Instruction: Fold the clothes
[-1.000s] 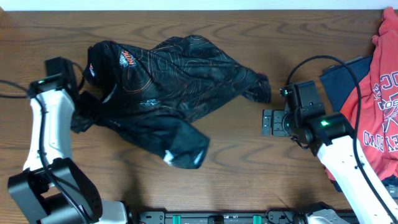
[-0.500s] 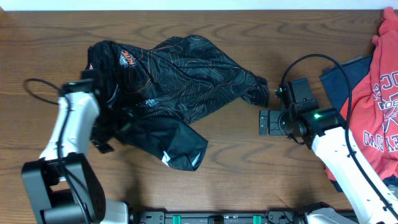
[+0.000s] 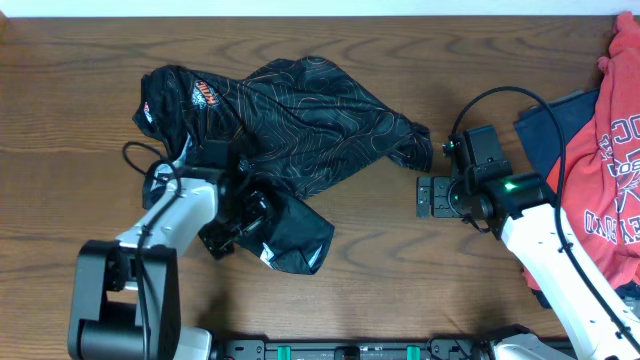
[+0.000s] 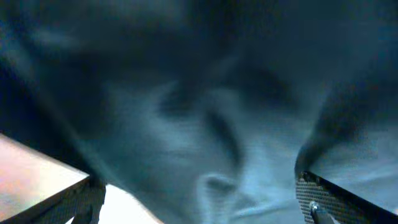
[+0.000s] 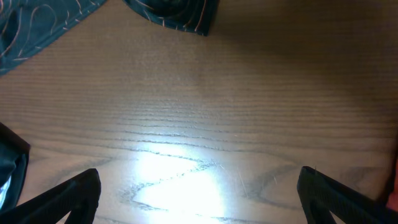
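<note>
The clothes [image 3: 300, 120], a black jersey with thin orange contour lines, lie crumpled on the wooden table [image 3: 400, 270], left of centre. My left gripper [image 3: 243, 215] hovers low over the jersey's lower fold. In the left wrist view blurred dark fabric [image 4: 205, 106] fills the frame, and the left gripper [image 4: 202, 202] is open with its fingers wide apart at the bottom corners. My right gripper [image 3: 430, 196] is open over bare wood, just below and right of the jersey's right sleeve. The right wrist view shows the right gripper [image 5: 199, 193] with only table between its fingers and jersey edges [image 5: 37, 25] at the top.
A red garment with white lettering [image 3: 615, 150] lies heaped at the right edge, partly over a navy cloth [image 3: 560, 125]. Black cables loop off both arms.
My left gripper let go of the jersey's left edge, opened, and swung right to hang over the lower fold. The right arm shifted slightly left, then held still.
</note>
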`<control>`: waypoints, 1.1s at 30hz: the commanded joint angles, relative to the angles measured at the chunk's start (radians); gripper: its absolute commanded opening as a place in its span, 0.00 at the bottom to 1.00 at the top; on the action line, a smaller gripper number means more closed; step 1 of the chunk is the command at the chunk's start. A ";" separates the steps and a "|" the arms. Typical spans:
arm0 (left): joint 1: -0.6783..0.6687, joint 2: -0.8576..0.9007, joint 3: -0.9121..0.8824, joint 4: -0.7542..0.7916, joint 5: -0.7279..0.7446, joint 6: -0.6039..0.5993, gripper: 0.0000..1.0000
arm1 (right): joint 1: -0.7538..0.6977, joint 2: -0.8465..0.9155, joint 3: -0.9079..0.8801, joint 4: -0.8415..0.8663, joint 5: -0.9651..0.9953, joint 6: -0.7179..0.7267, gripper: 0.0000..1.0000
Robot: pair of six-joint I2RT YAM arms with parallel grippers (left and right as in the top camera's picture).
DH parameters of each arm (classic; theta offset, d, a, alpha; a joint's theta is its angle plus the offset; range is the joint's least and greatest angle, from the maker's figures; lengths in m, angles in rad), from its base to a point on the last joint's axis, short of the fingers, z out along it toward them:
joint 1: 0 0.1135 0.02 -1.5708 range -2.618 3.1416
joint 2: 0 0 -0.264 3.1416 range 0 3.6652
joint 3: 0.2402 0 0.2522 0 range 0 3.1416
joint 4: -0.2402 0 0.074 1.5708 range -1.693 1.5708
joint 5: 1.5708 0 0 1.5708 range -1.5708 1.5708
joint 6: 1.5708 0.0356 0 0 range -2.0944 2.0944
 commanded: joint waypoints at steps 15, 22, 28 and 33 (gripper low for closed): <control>-0.006 -0.037 -0.002 0.050 -0.005 0.046 0.06 | -0.006 0.002 0.007 -0.014 -0.001 0.014 0.99; 0.113 -0.284 0.072 -0.232 -0.001 0.174 0.06 | -0.006 0.049 0.007 -0.027 -0.060 0.013 0.99; 0.248 -0.478 0.074 -0.340 -0.001 0.198 0.06 | 0.018 0.163 0.007 0.107 -0.277 -0.021 0.99; 0.302 -0.538 0.074 -0.349 -0.001 0.244 0.06 | 0.053 0.264 0.007 0.244 -0.400 0.079 0.94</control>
